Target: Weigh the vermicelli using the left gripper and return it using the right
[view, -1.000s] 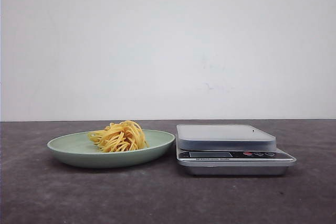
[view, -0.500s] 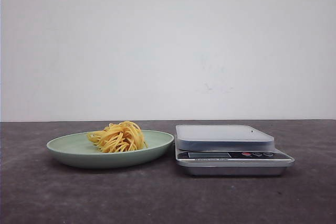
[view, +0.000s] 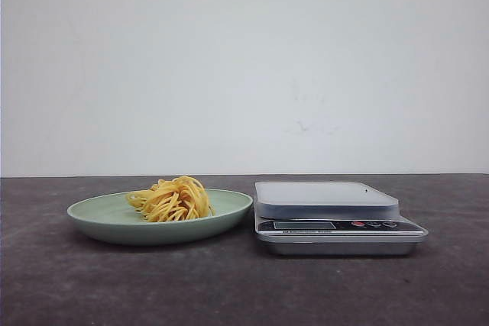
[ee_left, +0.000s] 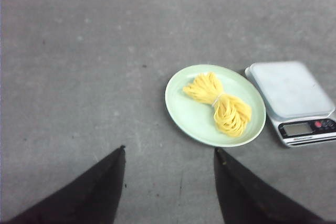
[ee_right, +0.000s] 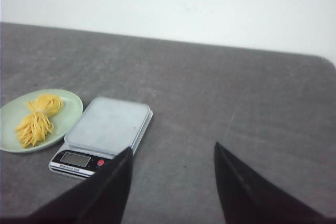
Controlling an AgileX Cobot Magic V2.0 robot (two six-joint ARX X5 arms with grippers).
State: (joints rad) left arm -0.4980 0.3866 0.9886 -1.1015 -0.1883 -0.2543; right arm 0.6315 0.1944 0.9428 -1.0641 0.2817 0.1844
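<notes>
The vermicelli (view: 173, 198), a small nest of yellow strands, lies on the pale green plate (view: 99, 215) left of the silver kitchen scale (view: 328, 200), whose pan is bare. In the left wrist view the vermicelli (ee_left: 218, 103) sits on the plate (ee_left: 184, 109) beside the scale (ee_left: 291, 90). My left gripper (ee_left: 169, 150) is open and empty, high above the table short of the plate. My right gripper (ee_right: 173, 148) is open and empty, above bare table right of the scale (ee_right: 107, 124); the vermicelli (ee_right: 37, 119) and plate (ee_right: 71, 111) lie beyond it. Neither gripper shows in the front view.
The dark grey tabletop (view: 229, 288) ends at a white wall behind. The scale's display and red button (ee_right: 100, 162) face the front edge.
The plate and scale sit a few pixels further left in the front view than one second ago; nothing else differs.
</notes>
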